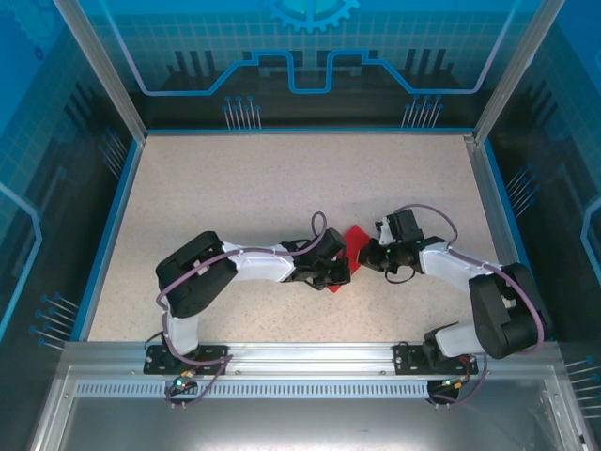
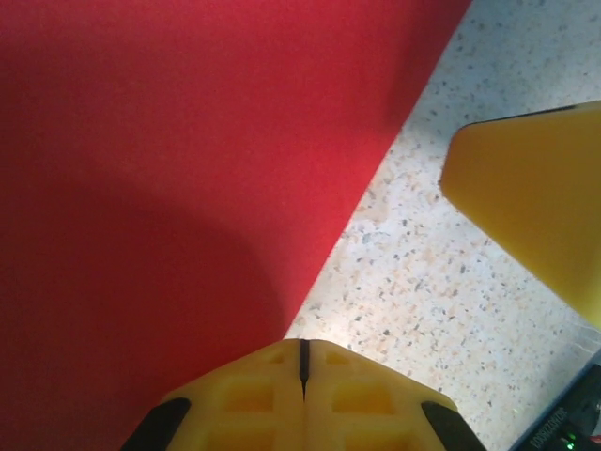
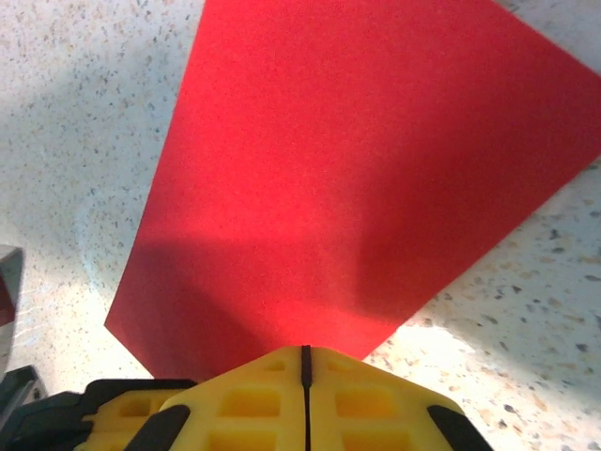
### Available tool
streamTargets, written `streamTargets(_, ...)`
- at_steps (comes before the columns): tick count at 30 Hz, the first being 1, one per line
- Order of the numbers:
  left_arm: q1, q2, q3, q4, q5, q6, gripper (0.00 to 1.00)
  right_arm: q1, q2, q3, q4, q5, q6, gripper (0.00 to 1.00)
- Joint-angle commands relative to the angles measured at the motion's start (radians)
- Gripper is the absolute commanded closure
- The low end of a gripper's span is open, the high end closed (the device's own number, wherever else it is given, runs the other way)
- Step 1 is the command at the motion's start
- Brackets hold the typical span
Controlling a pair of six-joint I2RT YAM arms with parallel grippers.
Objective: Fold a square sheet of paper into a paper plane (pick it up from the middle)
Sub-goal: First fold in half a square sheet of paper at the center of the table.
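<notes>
1. Lying flat on the speckled table (image 1: 235,188), the folded sheet of paper (image 1: 354,241) sits mid-table, right between the two grippers. No other crease shows on the parts in view.
2. The left gripper (image 2: 302,346) has its jaws fully closed, seam tight. Its tips are down at one straight edge of the sheet, and the red spreads away to the left in the left wrist view.
3. The right gripper (image 3: 305,352) is closed tight too. Its tips sit over an edge of the sheet near one corner, coming in from the other side.
4. I cannot tell whether either one has a sliver of paper nipped. The sheet looks flat, not lifted or bent.
5. Likely reason for the pose: closed tips make a blunt point for pinning or nudging thin paper, and contact from both sides stops it sliding.
6. One of the right gripper's fingers (image 2: 526,197) shows close by across bare table in the left wrist view, so the grippers are near each other and could bump.
7. Folding looks already begun. The task wants a pick-up from the middle and the tips are at the edges, so repositioning probably comes next.
</notes>
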Motion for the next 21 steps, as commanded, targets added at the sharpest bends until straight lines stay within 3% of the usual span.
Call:
streamTargets(1,-0.002,0.012,0.017,-0.021,-0.034,-0.009,0.99,-0.015,0.039,-0.001,0.038,-0.075,-0.029,0.94)
streamTargets(21,-0.002,0.014,0.032,-0.033,-0.055,0.007,0.99,-0.014,0.172,0.003,0.051,-0.113,-0.076,0.94)
